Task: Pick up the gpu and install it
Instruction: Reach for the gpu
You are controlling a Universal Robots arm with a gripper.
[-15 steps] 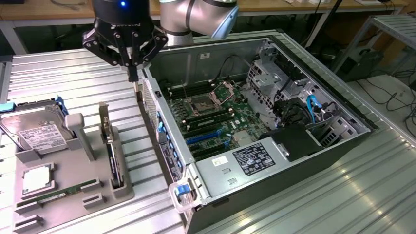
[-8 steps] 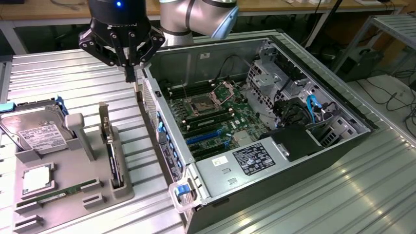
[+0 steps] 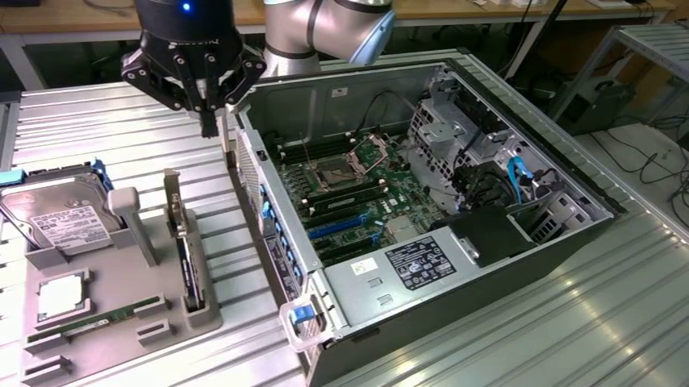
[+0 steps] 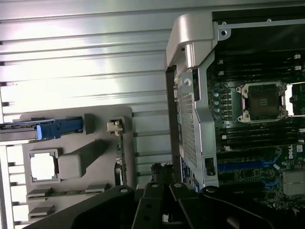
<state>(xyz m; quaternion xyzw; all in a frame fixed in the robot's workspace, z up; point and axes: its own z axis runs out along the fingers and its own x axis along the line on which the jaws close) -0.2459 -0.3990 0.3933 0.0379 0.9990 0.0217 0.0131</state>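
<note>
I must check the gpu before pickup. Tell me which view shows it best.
The exterior view: the gpu stands on edge in the gray holder, with its bracket and full length visible. The wrist view shows it as a thin edge.

A robotics lab or workshop. A silver ribbed metal surface (image 3: 119, 129) carries an open grey tower computer case with a green motherboard (image 3: 323, 105) at centre and a grey moulded parts fixture (image 3: 140, 282) at eight o'clock. A grey jointed robot arm (image 3: 323, 32) stands at twelve before long wooden benches (image 3: 76, 16). Black cables (image 3: 659, 165) trail on the floor at three.
</note>
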